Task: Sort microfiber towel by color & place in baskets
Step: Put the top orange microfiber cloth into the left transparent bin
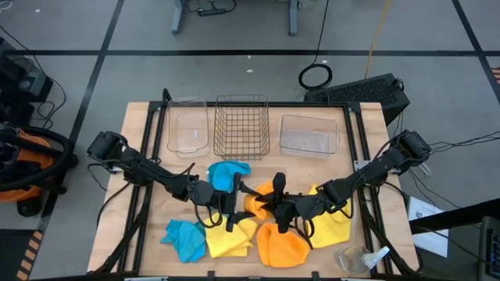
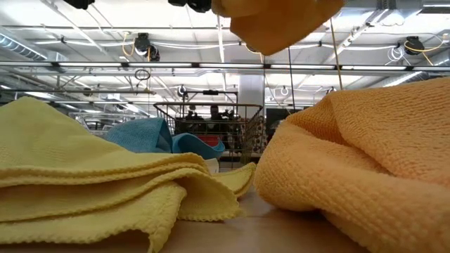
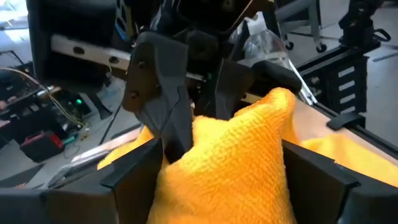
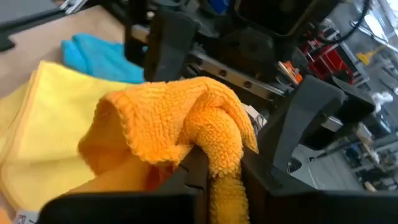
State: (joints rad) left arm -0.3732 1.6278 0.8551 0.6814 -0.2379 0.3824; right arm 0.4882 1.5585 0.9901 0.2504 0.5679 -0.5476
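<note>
An orange towel [image 1: 256, 204] hangs bunched above the table's middle, between my two grippers. My right gripper [image 4: 208, 165] is shut on it. My left gripper [image 3: 224, 180] is open, one finger on each side of the same towel. Lying on the table are a second orange towel [image 1: 281, 246], yellow towels [image 1: 228, 239] [image 1: 334, 222] and blue towels [image 1: 228, 173] [image 1: 183, 239]. The baskets stand along the far edge: a clear tub [image 1: 187, 126], a wire-mesh basket [image 1: 242, 125] and another clear tub [image 1: 307, 134]. My right gripper pinches a bunched fold [image 4: 214, 140] of the orange towel between its two fingers, coming nearly level from the table's right. The towel's lower end [image 2: 281, 28] hangs slack, clear of the table. My left gripper's fingers [image 3: 134, 177] flank the towel; whether they touch it I cannot tell.
A crumpled clear plastic piece [image 1: 359, 259] lies at the near right corner. The towels on the table fill most of its near half. Bare wood [image 1: 148, 195] shows at the left and between the towels and the baskets.
</note>
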